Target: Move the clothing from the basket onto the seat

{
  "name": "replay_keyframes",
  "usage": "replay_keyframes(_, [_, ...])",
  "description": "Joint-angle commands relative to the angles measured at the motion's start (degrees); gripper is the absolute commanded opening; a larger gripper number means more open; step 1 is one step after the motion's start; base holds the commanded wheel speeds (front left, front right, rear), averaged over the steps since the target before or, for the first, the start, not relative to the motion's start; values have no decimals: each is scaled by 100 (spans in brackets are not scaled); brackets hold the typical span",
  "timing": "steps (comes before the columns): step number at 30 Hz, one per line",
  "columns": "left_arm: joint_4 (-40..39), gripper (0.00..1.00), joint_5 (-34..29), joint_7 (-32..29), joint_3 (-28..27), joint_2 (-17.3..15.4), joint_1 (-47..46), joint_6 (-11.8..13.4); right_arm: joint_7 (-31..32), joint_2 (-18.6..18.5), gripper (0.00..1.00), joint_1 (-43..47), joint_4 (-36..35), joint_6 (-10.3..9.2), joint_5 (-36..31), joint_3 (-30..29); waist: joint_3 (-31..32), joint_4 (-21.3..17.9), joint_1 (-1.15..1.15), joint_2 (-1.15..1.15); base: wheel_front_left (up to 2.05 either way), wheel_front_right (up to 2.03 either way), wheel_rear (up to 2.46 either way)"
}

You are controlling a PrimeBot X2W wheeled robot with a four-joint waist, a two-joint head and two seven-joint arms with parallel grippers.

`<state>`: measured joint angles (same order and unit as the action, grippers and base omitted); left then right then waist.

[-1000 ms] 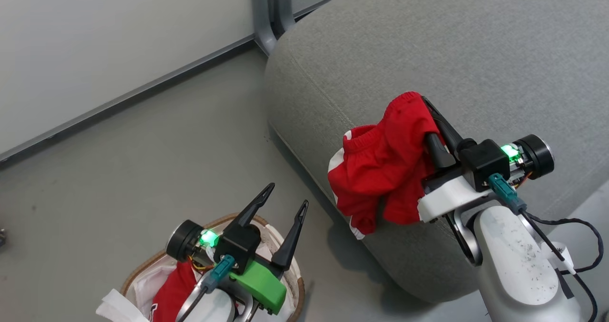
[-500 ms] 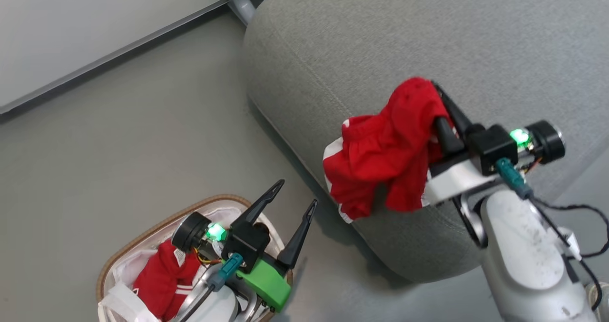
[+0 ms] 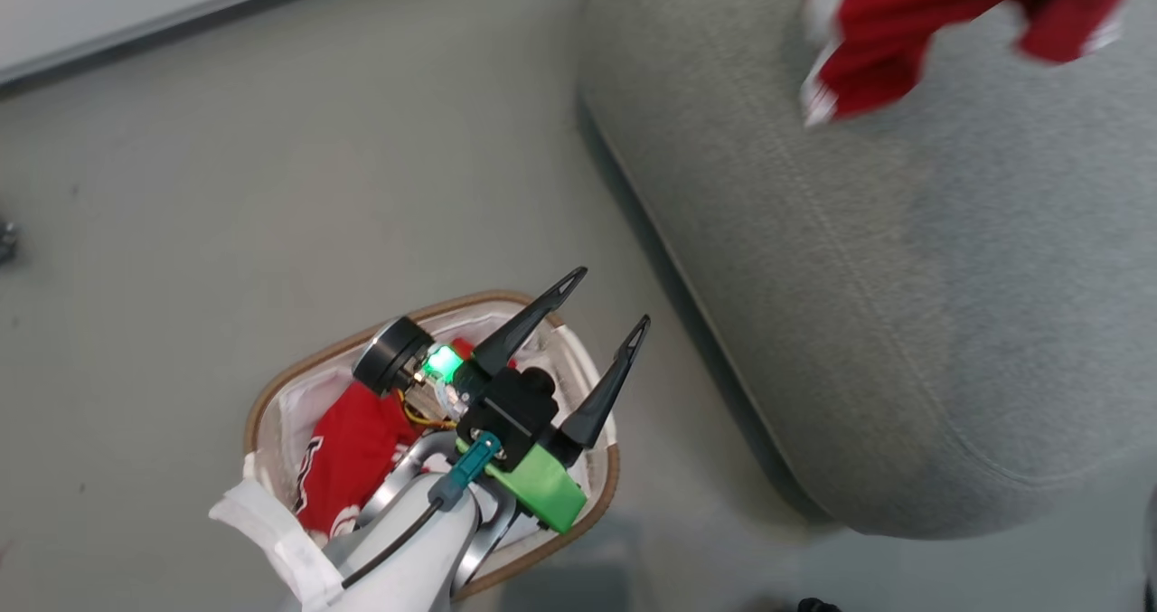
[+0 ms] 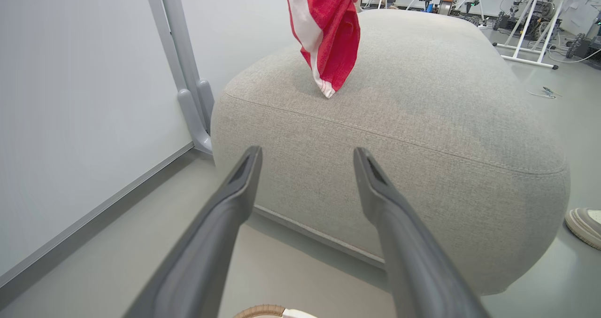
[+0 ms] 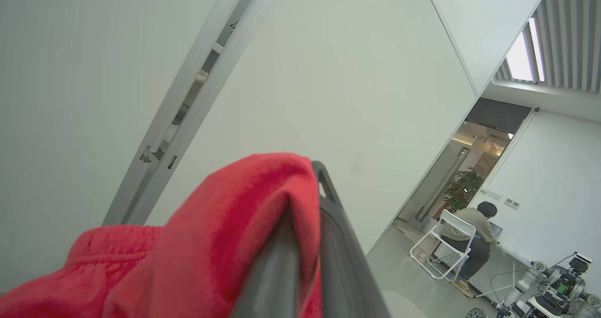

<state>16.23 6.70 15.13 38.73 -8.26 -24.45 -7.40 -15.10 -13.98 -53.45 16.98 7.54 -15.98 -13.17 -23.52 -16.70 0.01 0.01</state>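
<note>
A red garment of the clothing (image 5: pixel 211 243) is draped over my right gripper (image 5: pixel 312 186), which is shut on it and points up at a white wall. The same garment (image 3: pixel 904 33) hangs blurred above the grey seat (image 3: pixel 904 277), its striped tail (image 4: pixel 328 31) dangling just over the cushion top (image 4: pixel 422 97). My left gripper (image 3: pixel 611 297) hovers open and empty over the basket (image 3: pixel 271 395), fingers aimed at the seat's side (image 4: pixel 306 153). More red clothing (image 3: pixel 352 454) lies in the basket's white liner, partly hidden by my left arm.
A grey post foot (image 4: pixel 192 111) stands against the white wall beside the seat. A shoe (image 4: pixel 584 224) rests on the floor at the seat's right. A person (image 5: pixel 474 233) sits on a white chair far off, near robot stands (image 4: pixel 530 22).
The head camera has swung, shifting the whole picture. The red garment has risen with my right gripper and now hangs higher over the seat. My left gripper stays open above the basket.
</note>
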Motion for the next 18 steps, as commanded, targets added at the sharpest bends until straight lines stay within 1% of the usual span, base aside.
replay_keyframes(1, [-61,100,-43,3,7,-8,-158,-13,-11,-138,0,-155,64,-10,-63,-168,-712,802,-1,-1,0,0,0])
replay_keyframes(4, [-183,100,-86,3,56,13,-302,-13,-11,-445,0,-470,212,-10,-157,-572,-995,1081,-1,-1,0,0,0])
replay_keyframes(8, [-305,100,-122,3,117,50,-434,-13,-6,-623,0,-580,590,-10,-232,-917,-1317,1322,-1,-1,0,0,0])
replay_keyframes(11, [-361,100,-146,3,117,90,-498,-13,-6,-635,0,-445,992,-10,-337,-1169,-1503,1420,-1,-1,0,0,0])
replay_keyframes(14, [-391,100,-165,3,88,115,-520,-12,-7,-532,0,-271,1404,-10,-452,-1383,-1636,1461,-1,-1,0,0,0])
replay_keyframes(18, [-380,100,-202,3,66,107,-470,-1,-7,-382,0,11,1674,-10,-580,-1608,-1729,1423,-1,-1,0,0,0])
